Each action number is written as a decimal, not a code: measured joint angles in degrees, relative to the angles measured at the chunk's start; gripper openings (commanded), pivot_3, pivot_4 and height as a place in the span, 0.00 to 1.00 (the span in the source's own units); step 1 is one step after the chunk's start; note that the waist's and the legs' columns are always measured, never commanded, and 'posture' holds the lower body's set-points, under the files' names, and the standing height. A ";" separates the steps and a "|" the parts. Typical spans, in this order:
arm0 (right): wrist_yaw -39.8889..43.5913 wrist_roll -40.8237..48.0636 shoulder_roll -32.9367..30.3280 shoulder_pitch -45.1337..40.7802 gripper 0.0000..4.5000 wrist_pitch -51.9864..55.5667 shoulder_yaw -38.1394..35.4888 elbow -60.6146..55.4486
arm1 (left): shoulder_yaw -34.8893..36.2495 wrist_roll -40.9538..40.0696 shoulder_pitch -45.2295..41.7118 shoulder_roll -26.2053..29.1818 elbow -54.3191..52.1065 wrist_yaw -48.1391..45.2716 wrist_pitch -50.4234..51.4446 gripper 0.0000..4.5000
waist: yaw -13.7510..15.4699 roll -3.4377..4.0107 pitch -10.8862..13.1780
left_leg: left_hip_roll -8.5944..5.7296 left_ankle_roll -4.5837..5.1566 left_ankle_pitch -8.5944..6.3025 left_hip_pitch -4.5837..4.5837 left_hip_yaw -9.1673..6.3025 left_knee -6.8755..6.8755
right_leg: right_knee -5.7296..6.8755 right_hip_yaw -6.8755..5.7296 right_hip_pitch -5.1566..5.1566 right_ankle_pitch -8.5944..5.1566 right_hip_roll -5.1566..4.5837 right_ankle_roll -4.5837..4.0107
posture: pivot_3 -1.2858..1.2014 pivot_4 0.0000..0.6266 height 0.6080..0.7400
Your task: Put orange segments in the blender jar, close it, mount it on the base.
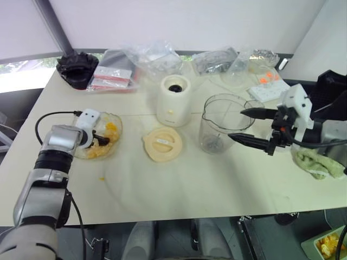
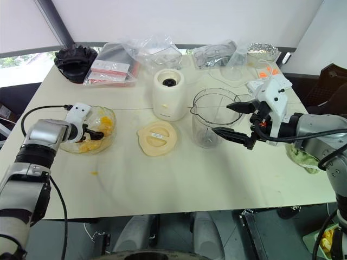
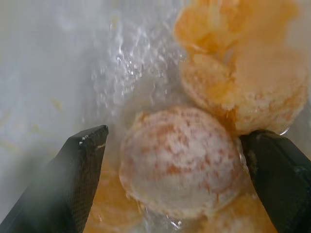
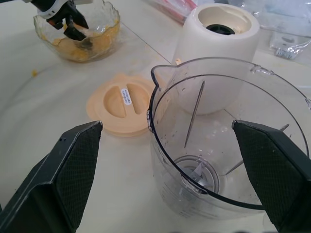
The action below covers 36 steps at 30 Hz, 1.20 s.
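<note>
Several orange segments (image 1: 111, 129) lie in a shallow scalloped glass dish (image 1: 117, 119) at the table's left. My left gripper (image 1: 100, 140) reaches down into the dish, open. In the left wrist view one round segment (image 3: 177, 160) sits between its fingers (image 3: 82, 160), with a gap on one side. One small orange piece (image 1: 101, 178) lies loose on the table in front of the dish. The clear blender jar (image 1: 219, 122) stands uncovered at centre right. Its cream lid (image 1: 162, 144) lies flat to its left, and the cream-white base (image 1: 174, 100) stands behind the lid. My right gripper (image 1: 236, 124) hovers open at the jar's right side.
Clear plastic bags (image 1: 157, 57), red-and-white packets (image 1: 111, 78) and a black object (image 1: 77, 67) line the table's far edge. A white power strip (image 1: 268, 86) lies at the back right. A pale green cloth (image 1: 317, 162) rests under my right arm.
</note>
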 measured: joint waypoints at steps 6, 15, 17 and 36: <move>-0.01 0.00 0.00 0.38 1.00 0.00 -0.17 -0.37 | -0.51 0.93 -1.19 -0.37 2.55 -1.11 -1.97 0.98 | 0.07 0.03 -0.02 | 0.00 0.00 0.00 0.02 0.00 0.00 | 0.01 0.00 0.03 0.00 -0.01 0.00 | 0.52 0.24 1.00; 0.00 -0.68 0.00 1.14 1.00 -0.03 -0.33 -0.70 | 0.23 0.99 1.55 0.34 -3.46 -2.76 3.34 0.98 | -0.14 0.05 -0.03 | 0.00 0.00 0.00 0.02 0.00 0.00 | 0.01 0.00 0.03 0.00 -0.01 0.00 | 0.52 0.24 1.00; 0.02 -0.75 0.00 1.14 1.00 -0.06 -0.32 -0.70 | 0.98 0.62 2.21 0.34 -4.84 -2.92 5.00 0.98 | -0.21 0.05 -0.04 | 0.01 0.00 0.00 0.02 0.00 0.00 | 0.01 0.00 0.02 0.00 -0.01 0.00 | 0.52 0.24 1.00; -0.09 -1.85 0.19 0.97 1.00 -0.84 -0.15 -0.65 | 1.95 -0.34 2.95 -0.96 -4.65 -3.13 6.16 0.80 | -0.43 0.42 -0.25 | 0.03 0.00 0.00 0.12 0.00 0.00 | 0.02 -0.04 0.08 -0.04 0.01 0.05 | 0.52 0.24 1.00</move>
